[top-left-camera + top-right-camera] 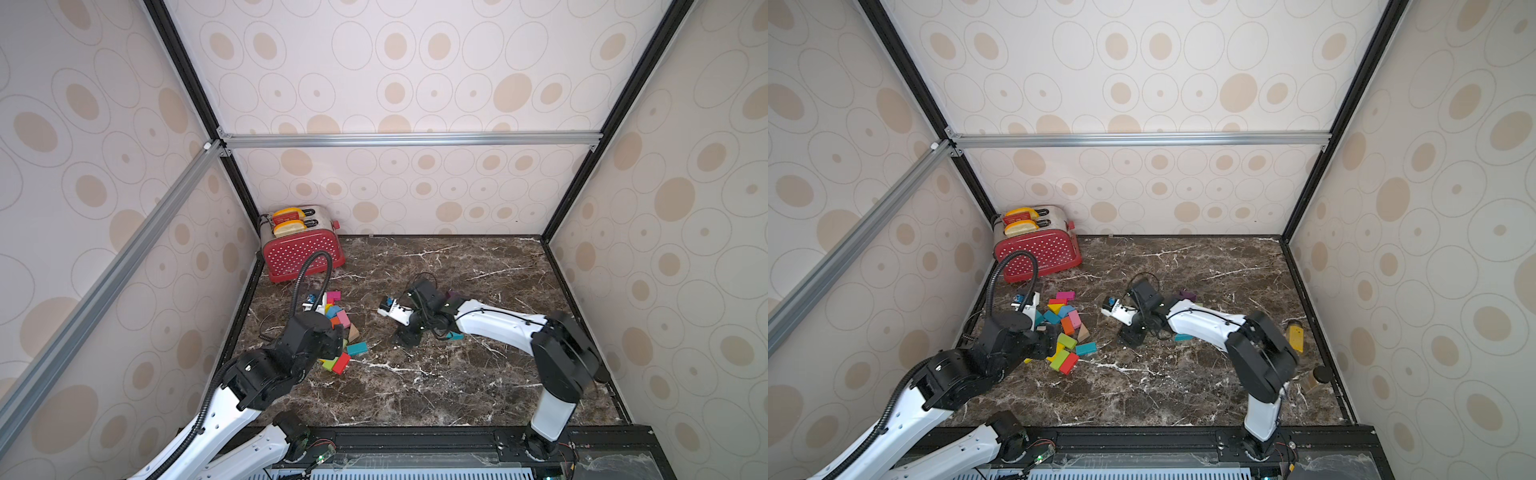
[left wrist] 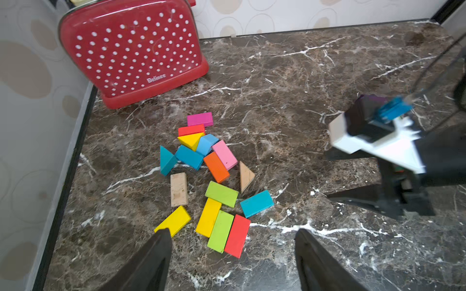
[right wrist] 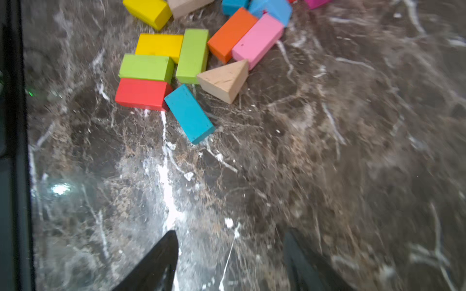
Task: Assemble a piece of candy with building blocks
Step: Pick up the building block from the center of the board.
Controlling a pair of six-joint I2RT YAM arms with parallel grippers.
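The building blocks [image 1: 340, 328] lie in a loose cluster on the marble table [image 1: 436, 382], left of centre in both top views. Among them are a red brick [image 2: 237, 235], a lime brick [image 2: 220, 231], two yellow bricks, a teal brick [image 2: 256, 203], an orange brick, a pink brick and a bare wood wedge [image 3: 224, 80]. My left gripper [image 2: 232, 230] hovers at the cluster's near edge, open, holding nothing. My right gripper [image 3: 230, 231] stands open over bare marble to the right of the cluster [image 1: 1067, 328]. A teal block [image 1: 1183, 337] and a purple block [image 1: 1187, 296] lie by the right arm.
A red dotted toaster [image 1: 301, 249] stands in the back left corner. A mustard-yellow bottle [image 1: 1295, 336] and a dark-lidded jar [image 1: 1316, 378] sit near the right wall. Patterned walls close in three sides.
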